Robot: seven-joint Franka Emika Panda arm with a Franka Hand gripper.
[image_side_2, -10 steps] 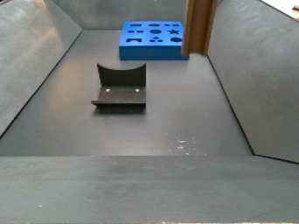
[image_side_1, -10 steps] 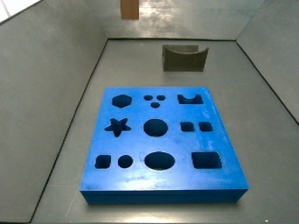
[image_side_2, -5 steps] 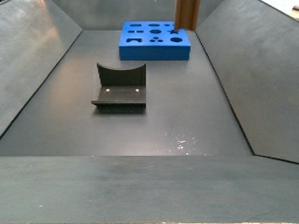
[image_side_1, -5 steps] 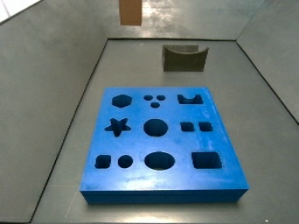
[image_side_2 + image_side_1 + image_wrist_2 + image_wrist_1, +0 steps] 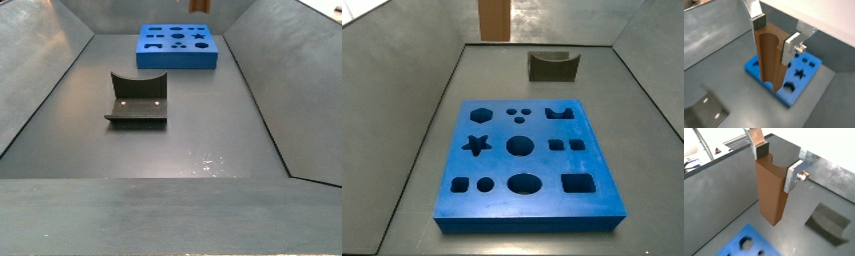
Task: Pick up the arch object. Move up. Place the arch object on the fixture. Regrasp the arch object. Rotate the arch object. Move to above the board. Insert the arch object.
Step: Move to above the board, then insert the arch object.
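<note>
My gripper (image 5: 777,162) is shut on the arch object (image 5: 772,193), a long orange-brown bar that hangs upright from the silver fingers (image 5: 795,172). Both wrist views show it, with the curved cut at its gripped end (image 5: 769,60). In a side view its lower end (image 5: 494,20) shows at the back, high above the floor; the gripper itself is out of frame there. Only its tip (image 5: 199,6) shows above the blue board's (image 5: 177,62) far end. The board (image 5: 496,165) lies flat, and the grey-olive fixture (image 5: 552,66) stands apart from it.
Grey sloped walls (image 5: 416,110) enclose the dark floor (image 5: 201,130) on all sides. The fixture (image 5: 138,98) sits mid-floor with its scoop upward. It also shows in both wrist views (image 5: 827,223) (image 5: 704,112), as does the board (image 5: 753,66) (image 5: 731,248).
The arch object, still gripped, has moved away from the camera in a side view. In the other side view more of its length now shows.
</note>
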